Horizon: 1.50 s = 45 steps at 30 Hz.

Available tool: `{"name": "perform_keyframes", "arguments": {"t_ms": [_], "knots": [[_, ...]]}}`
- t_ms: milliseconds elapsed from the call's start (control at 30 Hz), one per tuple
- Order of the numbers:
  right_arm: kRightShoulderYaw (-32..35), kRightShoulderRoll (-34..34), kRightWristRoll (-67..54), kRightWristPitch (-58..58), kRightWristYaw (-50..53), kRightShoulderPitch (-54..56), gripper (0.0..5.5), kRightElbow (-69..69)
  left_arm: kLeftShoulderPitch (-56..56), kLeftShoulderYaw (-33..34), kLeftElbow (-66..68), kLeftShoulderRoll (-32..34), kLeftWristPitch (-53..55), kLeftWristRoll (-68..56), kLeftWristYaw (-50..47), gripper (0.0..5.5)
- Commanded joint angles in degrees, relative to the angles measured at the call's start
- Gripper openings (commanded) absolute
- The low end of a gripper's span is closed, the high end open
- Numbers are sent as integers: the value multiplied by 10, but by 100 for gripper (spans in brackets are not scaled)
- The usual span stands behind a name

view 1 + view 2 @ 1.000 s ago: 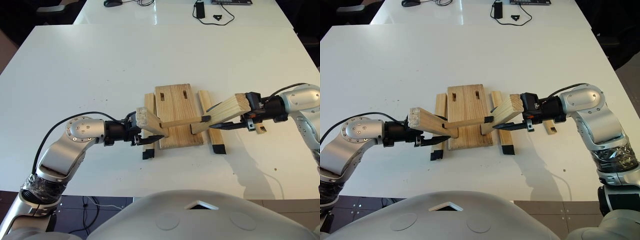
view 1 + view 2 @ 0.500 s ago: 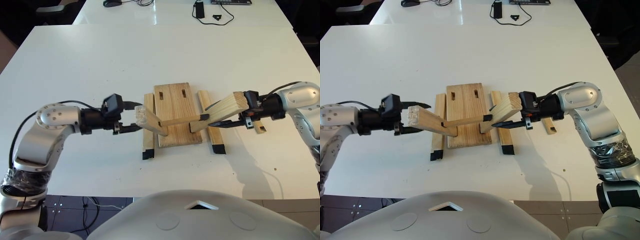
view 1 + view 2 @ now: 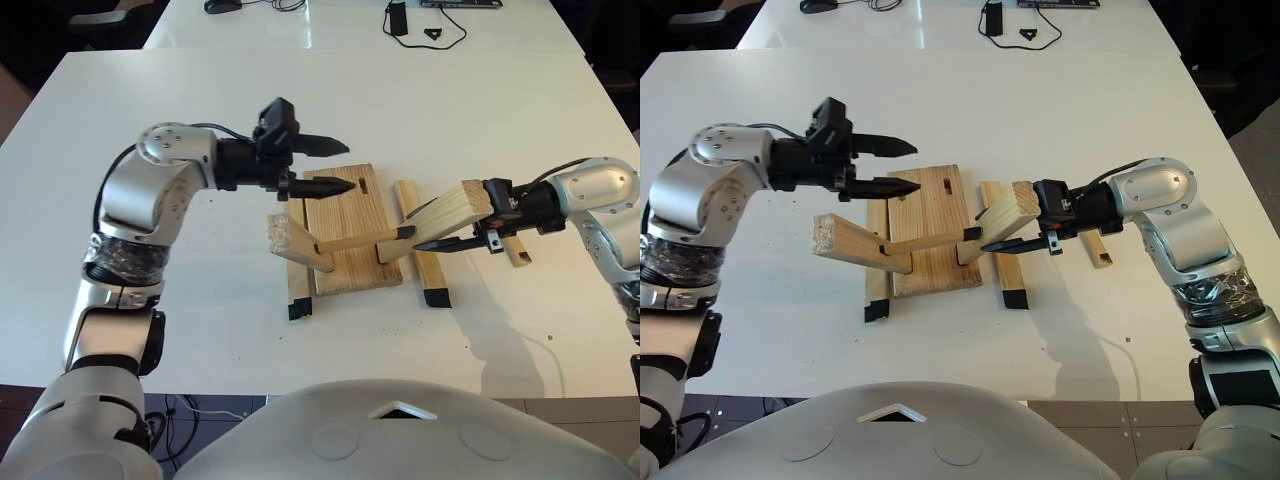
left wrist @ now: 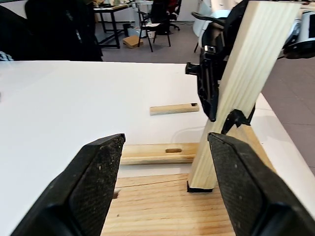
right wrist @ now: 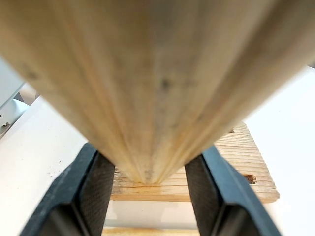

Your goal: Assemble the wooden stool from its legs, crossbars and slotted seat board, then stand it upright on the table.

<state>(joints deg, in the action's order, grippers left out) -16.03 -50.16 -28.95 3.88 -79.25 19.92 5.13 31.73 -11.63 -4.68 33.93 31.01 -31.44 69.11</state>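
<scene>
My right gripper (image 3: 425,230) is shut on one wooden leg (image 3: 447,213) and holds it slanted above the right side of the slotted seat board (image 3: 345,205). A crossbar (image 3: 352,242) joins that leg to a second leg (image 3: 296,244), which nothing grips; its low end sits by the board's left edge. My left gripper (image 3: 338,166) hovers open and empty over the board's far left corner. In the left wrist view the held leg (image 4: 246,83) stands partly behind its right finger. In the right wrist view the leg (image 5: 147,73) lies between the fingers (image 5: 93,191).
Two loose legs with black feet lie flat on the white table (image 3: 150,120), one left of the board (image 3: 297,297), one right (image 3: 428,280). A short crossbar (image 3: 518,256) lies under my right wrist. A back table carries a mouse (image 3: 224,6) and cables.
My left gripper let go of the left leg, opened, and swung up and away to the far side of the board. The freed leg stays on the crossbar. The right gripper barely shifted.
</scene>
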Motion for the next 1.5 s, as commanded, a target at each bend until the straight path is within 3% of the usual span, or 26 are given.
{"name": "perform_keyframes", "arguments": {"t_ms": [33,800,1233,1400,1500], "knots": [[-72,5,130,5,4,-10,201,-56,38,-40,-9,-27,53,-20,32,313],[-93,2,132,-10,3,-3,201,-69,-23,-154,102,-32,6,98,21,313],[-98,5,133,-15,6,-2,201,-74,19,13,-30,-74,113,-97,-35,313],[-99,6,133,-17,7,-2,201,-74,16,15,-45,-82,121,-100,-53,313],[-101,7,135,-18,7,-3,201,-75,-12,-22,-20,-79,100,-59,-54,313]]}}
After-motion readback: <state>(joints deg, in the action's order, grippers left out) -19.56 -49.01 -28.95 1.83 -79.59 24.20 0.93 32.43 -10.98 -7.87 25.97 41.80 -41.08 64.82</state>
